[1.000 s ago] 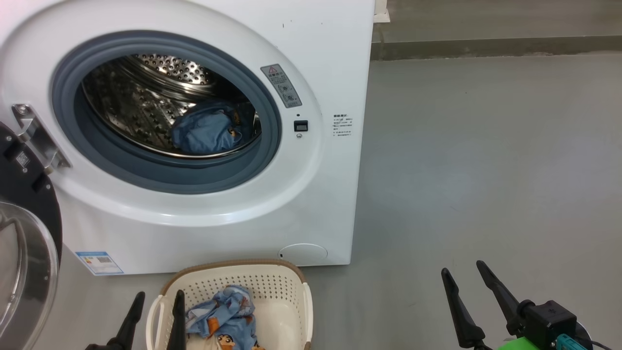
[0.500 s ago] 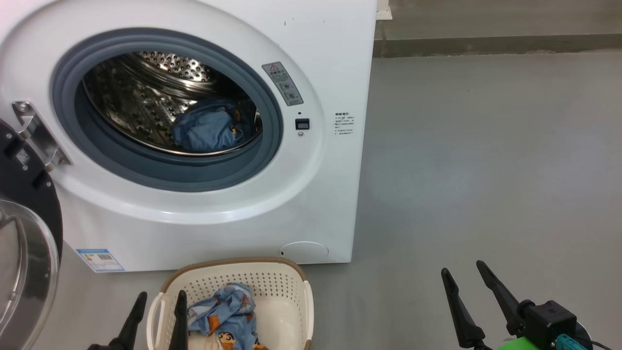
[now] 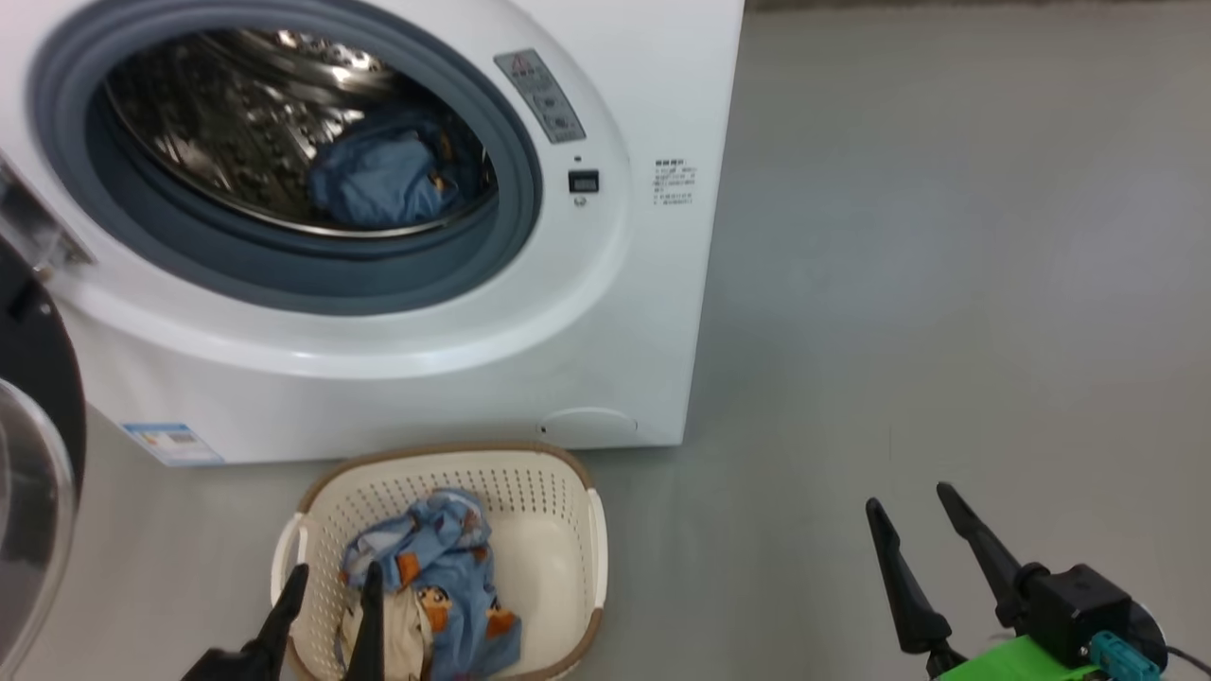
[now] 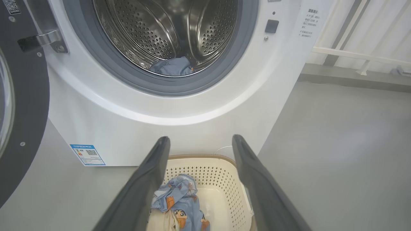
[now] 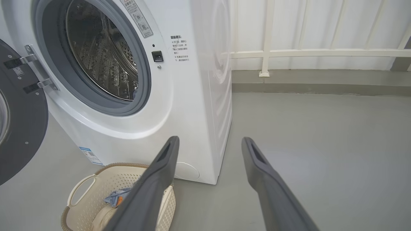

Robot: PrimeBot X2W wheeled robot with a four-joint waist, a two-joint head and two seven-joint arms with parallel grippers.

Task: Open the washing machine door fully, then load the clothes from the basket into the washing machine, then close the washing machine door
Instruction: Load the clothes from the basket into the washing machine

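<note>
Crumpled light-blue clothes (image 3: 445, 567) with orange-brown cartoon figures — and a cream cloth (image 3: 409, 632) — lie in the basket (image 3: 558, 530) before the washing machine (image 3: 378, 369); one blue garment (image 3: 378, 180) sits in its drum (image 3: 236, 113). The door (image 3: 43, 378) hangs wide. Left gripper (image 3: 337, 569) and right gripper (image 3: 908, 497) are both spread, empty.

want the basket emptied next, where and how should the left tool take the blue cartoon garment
Pinch the raised crumpled fold atop the light-blue garment, left tool coming down from above: the basket walls block any sideways approach, and that bunched ridge looks highest.
</note>
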